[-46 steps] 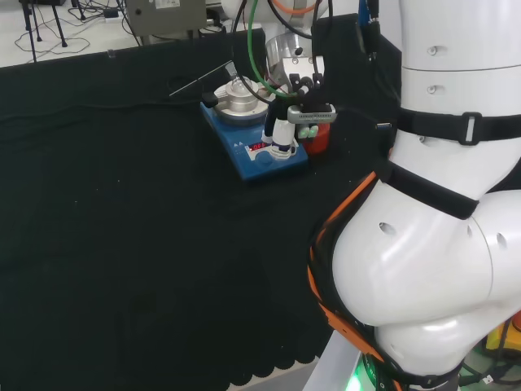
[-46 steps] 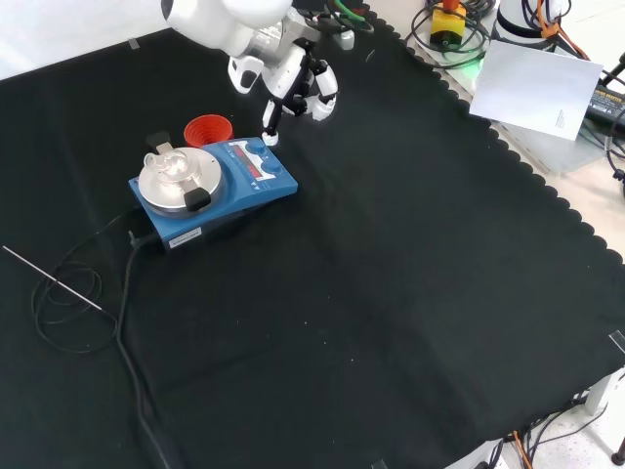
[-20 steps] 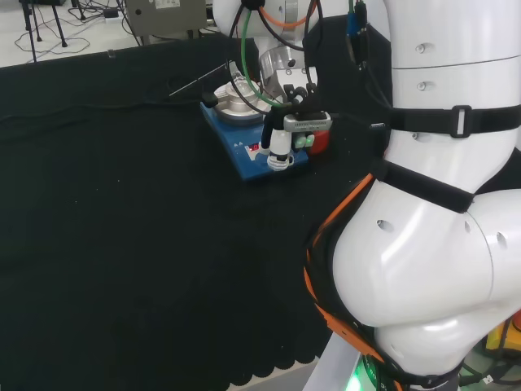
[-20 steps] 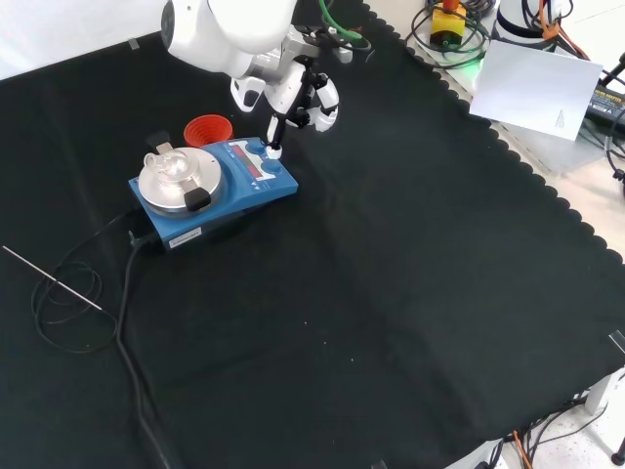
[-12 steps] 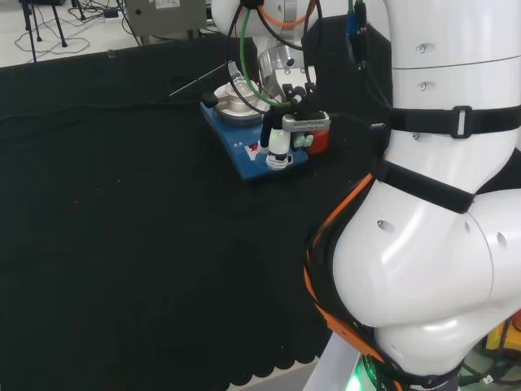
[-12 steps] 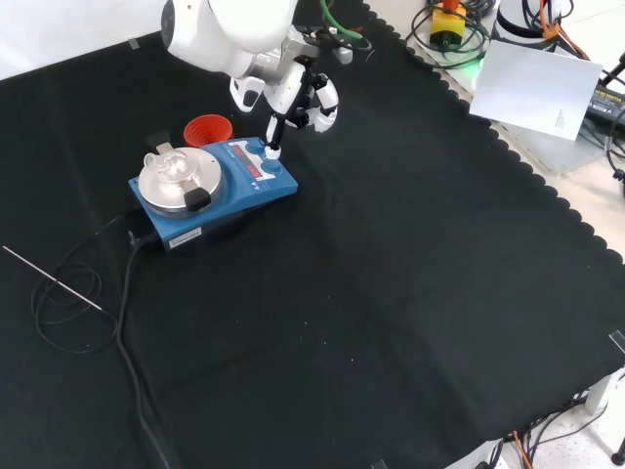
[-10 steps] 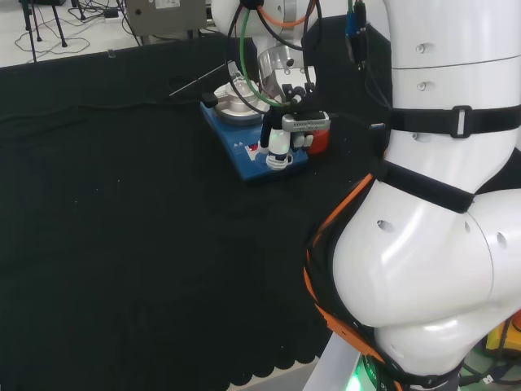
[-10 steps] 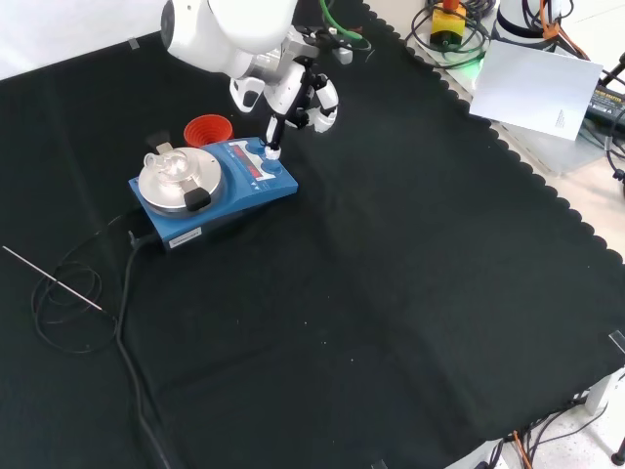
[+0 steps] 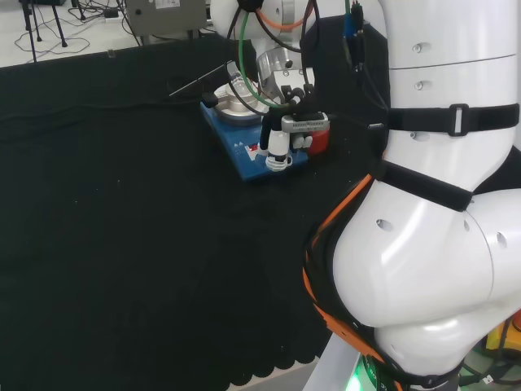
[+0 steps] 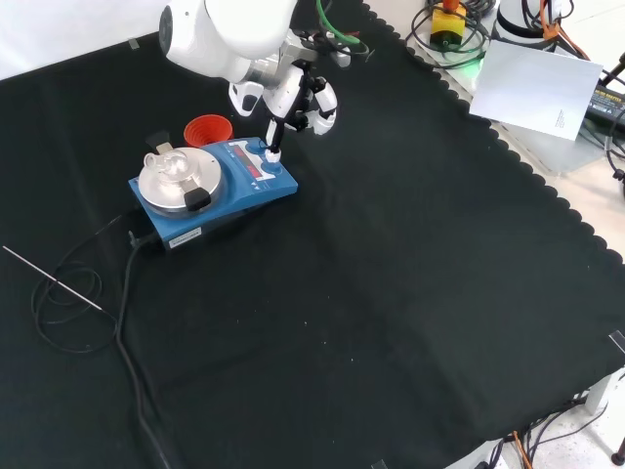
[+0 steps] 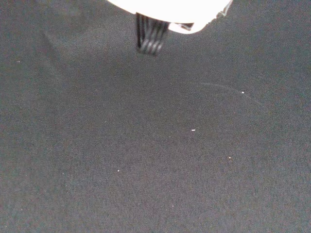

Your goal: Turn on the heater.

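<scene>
Now lower than two seconds ago, the hand (image 9: 279, 147) rests one straight finger on the blue heater's (image 9: 244, 155) front corner in the head view — a press seems underway — while the front view shows that fingertip (image 10: 272, 153) at the knob, other fingers curled above, holding nothing.

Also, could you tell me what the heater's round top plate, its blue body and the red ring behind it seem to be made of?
The top plate looks like bare metal: silver-grey with soft highlights. The blue body has an even, slightly glossy colour, either painted metal or plastic; the look leaves that open. The red ring is uniformly red and matte, probably plastic or rubber.
</scene>
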`<state>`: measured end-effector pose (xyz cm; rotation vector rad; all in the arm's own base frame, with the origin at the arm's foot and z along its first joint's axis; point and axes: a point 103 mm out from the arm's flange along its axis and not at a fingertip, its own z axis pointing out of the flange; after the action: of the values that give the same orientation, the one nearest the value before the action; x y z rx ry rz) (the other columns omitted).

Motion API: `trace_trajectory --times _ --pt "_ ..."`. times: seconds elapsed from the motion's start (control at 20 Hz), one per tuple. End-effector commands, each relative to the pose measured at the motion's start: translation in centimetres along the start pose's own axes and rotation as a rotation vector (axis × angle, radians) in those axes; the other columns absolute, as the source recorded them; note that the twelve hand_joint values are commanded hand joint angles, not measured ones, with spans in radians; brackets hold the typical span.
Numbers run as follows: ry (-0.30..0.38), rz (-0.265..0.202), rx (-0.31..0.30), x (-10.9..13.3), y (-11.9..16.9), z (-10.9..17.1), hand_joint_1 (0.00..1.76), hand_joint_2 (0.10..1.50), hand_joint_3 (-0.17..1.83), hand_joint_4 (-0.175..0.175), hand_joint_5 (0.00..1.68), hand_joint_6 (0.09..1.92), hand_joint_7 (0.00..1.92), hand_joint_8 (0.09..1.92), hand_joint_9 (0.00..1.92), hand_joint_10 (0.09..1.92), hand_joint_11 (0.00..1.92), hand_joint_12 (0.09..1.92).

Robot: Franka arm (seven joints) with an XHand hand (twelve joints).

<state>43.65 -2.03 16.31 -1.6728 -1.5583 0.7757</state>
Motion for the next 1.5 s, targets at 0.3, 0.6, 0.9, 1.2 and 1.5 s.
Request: trace_trajectory --times 0.3,0.6,0.9,1.2,1.5 --pt "-0.008 0.004 0.006 0.09 0.23 -0.04 1.43 0.71 1.04 -0.033 0.28 0.11 1.70 1.35 1.83 1.49 1.74 1.61" --pt "-0.015 0.009 0.011 -0.05 0.39 -0.08 1.43 0.71 1.04 -0.034 0.29 0.11 1.70 1.35 1.82 1.49 1.74 1.61" --pt "-0.021 0.016 0.016 -0.21 0.59 -0.04 1.42 0.71 1.04 -0.035 0.29 0.11 1.70 1.35 1.83 1.49 1.73 1.60" --pt "-0.024 0.017 0.025 -0.28 0.75 0.14 1.42 0.71 1.04 -0.036 0.30 0.11 1.70 1.35 1.83 1.49 1.73 1.60" --pt "-0.019 0.009 0.028 -0.34 0.77 0.15 1.42 0.71 1.04 -0.036 0.31 0.11 1.70 1.35 1.83 1.49 1.73 1.60"
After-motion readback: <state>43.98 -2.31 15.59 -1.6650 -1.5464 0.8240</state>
